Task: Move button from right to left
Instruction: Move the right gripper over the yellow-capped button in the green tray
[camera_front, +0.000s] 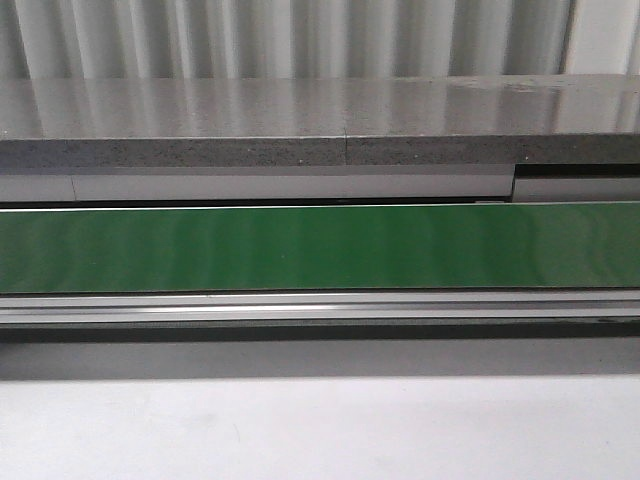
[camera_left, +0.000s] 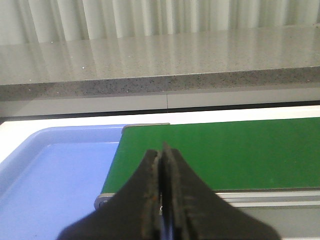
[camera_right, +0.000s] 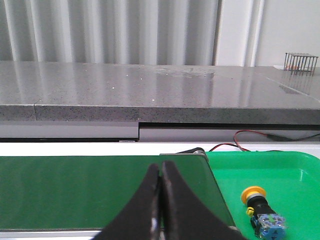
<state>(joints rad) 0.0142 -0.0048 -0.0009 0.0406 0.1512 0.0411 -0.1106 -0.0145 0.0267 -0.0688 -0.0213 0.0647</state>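
The button (camera_right: 262, 210), with a yellow-orange mushroom head, black body and blue-and-clear contact block, lies on its side in a bright green tray (camera_right: 290, 172) at the right end of the green belt (camera_right: 90, 192). It shows only in the right wrist view. My right gripper (camera_right: 161, 167) is shut and empty, over the belt's right end, to the left of the button and apart from it. My left gripper (camera_left: 161, 151) is shut and empty over the belt's (camera_left: 225, 152) left end. Neither gripper shows in the front view, where the belt (camera_front: 320, 247) carries nothing.
A blue tray (camera_left: 55, 175) sits at the belt's left end. A grey stone counter (camera_front: 320, 120) runs behind the belt. A red and black cable (camera_right: 250, 135) lies behind the green tray. A small wire cage (camera_right: 301, 63) stands on the counter far right.
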